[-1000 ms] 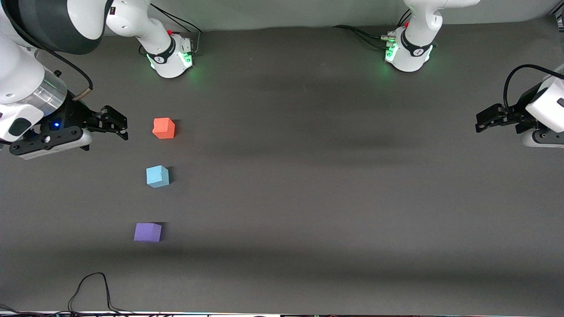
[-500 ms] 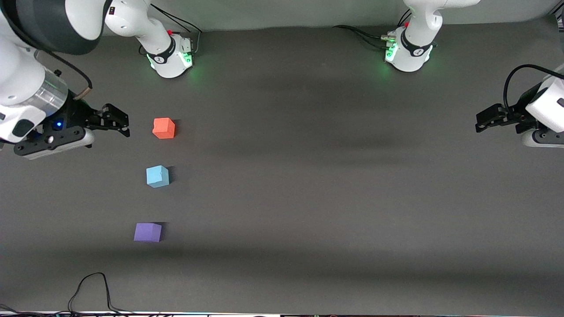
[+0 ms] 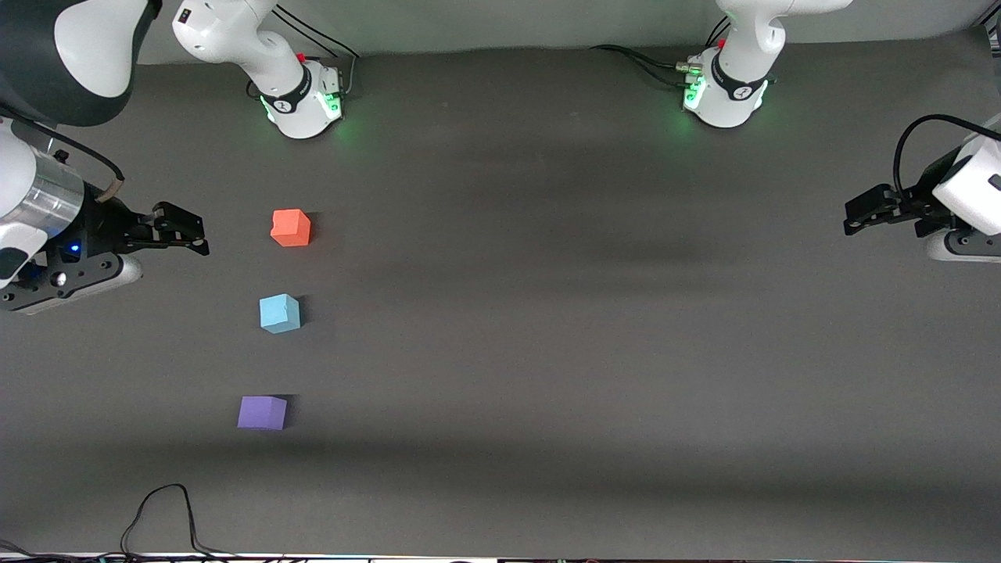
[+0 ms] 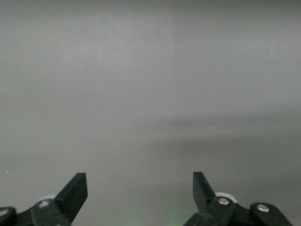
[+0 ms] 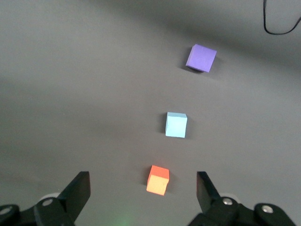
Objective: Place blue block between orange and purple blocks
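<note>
The light blue block (image 3: pixel 279 313) sits on the table between the orange block (image 3: pixel 290 227), which is farther from the front camera, and the purple block (image 3: pixel 262 412), which is nearer. All three also show in the right wrist view: orange (image 5: pixel 158 180), blue (image 5: pixel 176 125), purple (image 5: pixel 201 58). My right gripper (image 3: pixel 186 232) is open and empty, up in the air at the right arm's end of the table, beside the orange block. My left gripper (image 3: pixel 859 214) is open and empty at the left arm's end and waits; its wrist view shows only bare table between its fingertips (image 4: pixel 75 189).
The two arm bases (image 3: pixel 301 98) (image 3: pixel 723 90) stand along the table's edge farthest from the front camera. A black cable (image 3: pixel 160 508) loops on the table near the front edge, nearer than the purple block. The dark grey table top (image 3: pixel 547 313) stretches between the arms.
My right gripper has drawn back from the orange block toward the right arm's end of the table. The three blocks and the left arm have not moved.
</note>
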